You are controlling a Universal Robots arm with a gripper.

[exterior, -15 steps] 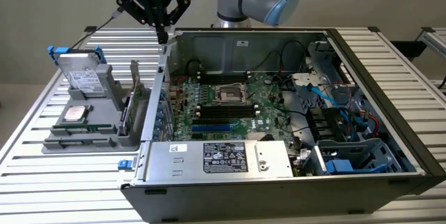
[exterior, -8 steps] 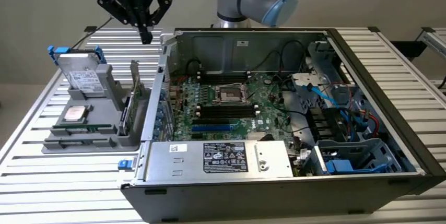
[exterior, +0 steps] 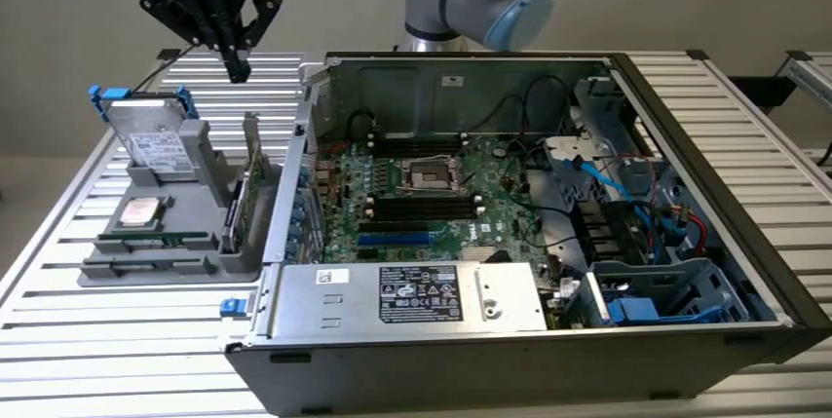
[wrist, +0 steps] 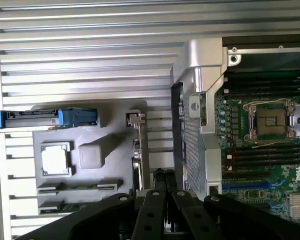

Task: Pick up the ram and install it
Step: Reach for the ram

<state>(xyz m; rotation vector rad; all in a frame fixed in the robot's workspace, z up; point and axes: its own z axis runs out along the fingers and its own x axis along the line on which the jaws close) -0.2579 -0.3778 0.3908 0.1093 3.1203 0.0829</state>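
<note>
The ram (exterior: 156,240) is a thin green stick lying in a slot of the grey holder (exterior: 195,160), just in front of a square processor chip. In the wrist view the ram (wrist: 64,206) appears as a dark green strip near the holder's (wrist: 114,150) edge. My black gripper (exterior: 238,72) hangs high above the holder's far end, well clear of the ram, with its fingers shut together and nothing between them. Seen from the wrist, the gripper (wrist: 165,176) points down between the holder and the computer case's side wall.
An open computer case (exterior: 728,145) takes up the exterior view's right, with the motherboard (exterior: 442,194) and its long black slots exposed. The holder also carries a hard drive (exterior: 154,140) with blue clips and an upright expansion card (exterior: 249,194). Ribbed metal table (exterior: 78,340) surrounds everything.
</note>
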